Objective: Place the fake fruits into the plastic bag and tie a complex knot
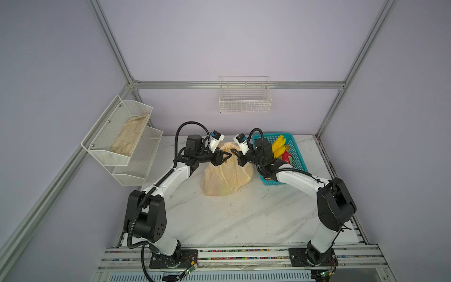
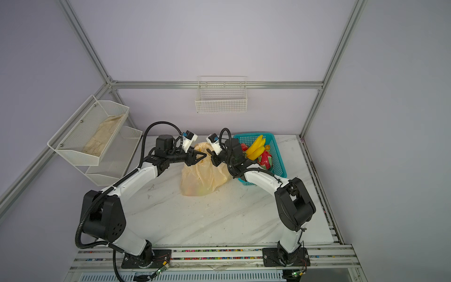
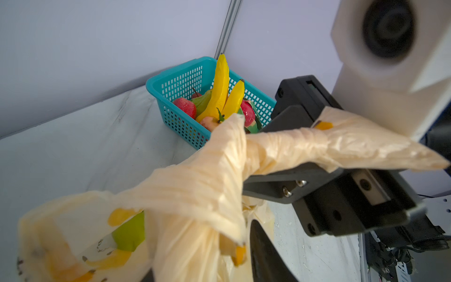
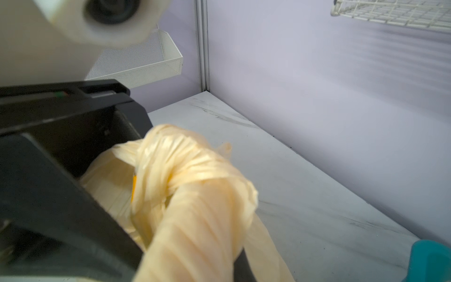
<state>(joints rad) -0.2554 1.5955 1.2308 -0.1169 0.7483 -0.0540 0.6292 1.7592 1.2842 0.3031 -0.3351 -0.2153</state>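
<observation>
Left wrist view: right end effector (image 3: 253, 158) clamped on handle strip (image 3: 353, 144) beside knot (image 3: 227, 158). Left end effector (image 1: 227, 157), jaws partly apart, at neck of bag (image 1: 224, 178) standing on bench (image 1: 244, 219). Risk: strip slips from thin grip, knot slackens; fruit (image 3: 220, 83) in basket (image 3: 183, 84) unpacked.

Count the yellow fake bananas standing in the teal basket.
2. The longer banana stands upright in the teal basket; the shorter banana leans right beside it. Others may lie hidden deeper down.
</observation>
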